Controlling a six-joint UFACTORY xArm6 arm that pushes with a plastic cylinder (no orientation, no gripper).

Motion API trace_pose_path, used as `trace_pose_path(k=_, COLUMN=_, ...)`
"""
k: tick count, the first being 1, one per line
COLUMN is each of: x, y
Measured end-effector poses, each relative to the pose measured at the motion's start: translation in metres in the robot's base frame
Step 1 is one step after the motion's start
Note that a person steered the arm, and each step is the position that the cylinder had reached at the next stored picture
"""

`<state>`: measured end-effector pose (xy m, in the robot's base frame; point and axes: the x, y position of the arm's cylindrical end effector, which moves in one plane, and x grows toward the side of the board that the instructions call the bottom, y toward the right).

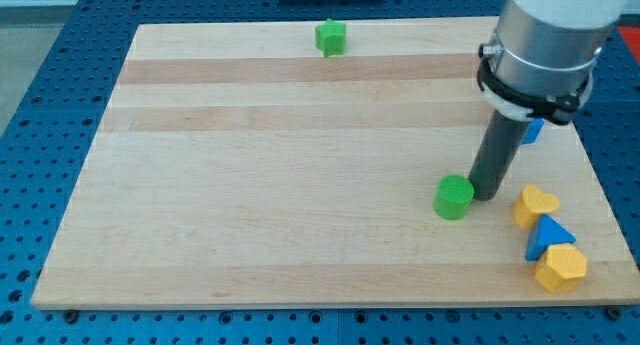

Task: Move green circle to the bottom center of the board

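Tipped with a bare rod and no pincer to open or close, my tip (487, 195) sits just right of the green circle (453, 197), lower right of centre. Pushing left and slightly down, square through its middle, should work, away from the yellow heart (535, 205).

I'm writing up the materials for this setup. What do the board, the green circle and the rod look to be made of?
Board: pale wood, probably glued strips, with lengthwise bands and grain, matte.
Green circle: likely plastic, with uniform bright colour and a dull sheen.
Rod, ending at my tip beside the circle's right: dark and smooth; metal or plastic, unclear.
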<state>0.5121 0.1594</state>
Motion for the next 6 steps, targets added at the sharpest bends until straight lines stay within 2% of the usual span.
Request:
trace_pose_path(k=1, x=0.013, y=-0.015)
trace_pose_path(k=6, x=0.022, y=-0.060)
